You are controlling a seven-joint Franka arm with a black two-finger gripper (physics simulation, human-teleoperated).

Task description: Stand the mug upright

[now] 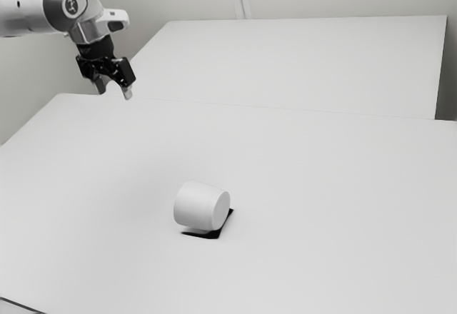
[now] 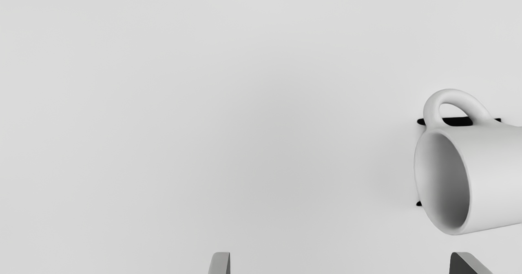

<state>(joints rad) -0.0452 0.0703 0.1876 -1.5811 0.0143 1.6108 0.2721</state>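
And here's the white mug [image 1: 202, 205], down on its side on the worktop [image 1: 321, 185], well in from the far edge and well apart from the far corner at the exterior view's left! Its base [image 1: 222, 210] faces the exterior view's right, its mouth [image 2: 448, 180] turned the other way, and a black patch [image 1: 213, 234] peeks out beneath it. Up comes the wrist view, and there's the handle [image 2: 430, 111], looping out from the mug's side over that black patch.

And the gripper [image 1: 114, 91]? High over the worktop, near that same far corner, fingers [image 2: 221, 261] spread wide, nothing between them! The mug lies beyond the fingertips, off towards one finger's side, touched by neither. Behind the worktop's far edge, a second pale surface [image 1: 300, 64] stretches back.
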